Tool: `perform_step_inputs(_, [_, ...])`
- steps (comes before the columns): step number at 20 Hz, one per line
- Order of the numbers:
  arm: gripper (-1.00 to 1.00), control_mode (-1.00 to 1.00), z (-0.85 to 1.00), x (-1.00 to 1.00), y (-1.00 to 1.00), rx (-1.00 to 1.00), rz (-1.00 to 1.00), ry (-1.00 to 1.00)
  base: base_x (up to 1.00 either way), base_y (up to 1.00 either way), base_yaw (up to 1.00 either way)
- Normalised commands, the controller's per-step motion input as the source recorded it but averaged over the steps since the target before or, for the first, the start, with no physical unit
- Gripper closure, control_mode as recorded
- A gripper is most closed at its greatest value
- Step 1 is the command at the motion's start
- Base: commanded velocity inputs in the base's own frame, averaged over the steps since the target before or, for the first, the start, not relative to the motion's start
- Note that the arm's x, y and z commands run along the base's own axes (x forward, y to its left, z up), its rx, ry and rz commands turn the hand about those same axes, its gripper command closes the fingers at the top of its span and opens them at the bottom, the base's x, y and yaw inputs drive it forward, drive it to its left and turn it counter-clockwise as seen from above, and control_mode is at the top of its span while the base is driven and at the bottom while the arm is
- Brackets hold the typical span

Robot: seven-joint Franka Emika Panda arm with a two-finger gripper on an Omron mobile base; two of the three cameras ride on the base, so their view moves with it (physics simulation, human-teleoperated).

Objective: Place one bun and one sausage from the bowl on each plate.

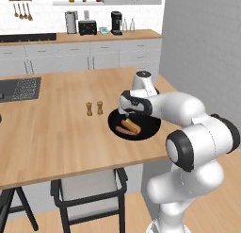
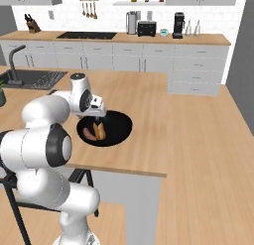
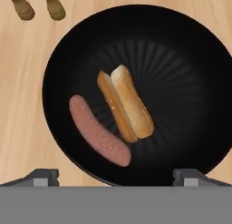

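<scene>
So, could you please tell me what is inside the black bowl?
The bowl holds one split bun and one sausage, side by side. Nothing covers them.

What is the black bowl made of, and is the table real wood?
The bowl looks like dull black metal or glazed pottery: faint ridges fan out from its middle and catch a soft sheen, so either could fit. The table looks like pale wood with a smooth matte top, since long grain streaks run across it. It is a rendered picture, so that is only how they look.
</scene>
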Motion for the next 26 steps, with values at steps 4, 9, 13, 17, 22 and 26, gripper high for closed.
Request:
perform_step_inputs(4, [-1.00, -1.00, -0.58, 0.07, 0.00, -0.01, 0.00, 0.00, 0.00, 0.00, 0.00])
perform_step_inputs(9, [-1.00, -1.00, -0.45, 0.26, 0.00, 0.00, 0.00, 0.00, 0.00, 0.00, 0.00])
perform_step_inputs(13, [-1.00, -1.00, -0.37, 0.34, -0.01, 0.00, 0.00, 0.00, 0.00, 0.00, 0.00])
perform_step_inputs(17, [-1.00, -1.00, -0.34, 0.29, 0.00, 0.00, 0.00, 0.00, 0.00, 0.00, 0.00])
perform_step_inputs(22, [-1.00, -1.00, -0.23, 0.32, 0.00, 0.00, 0.00, 0.00, 0.00, 0.00, 0.00])
perform_step_inputs(26, [-1.00, -1.00, -0.20, 0.21, 0.00, 0.00, 0.00, 0.00, 0.00, 0.00, 0.00])
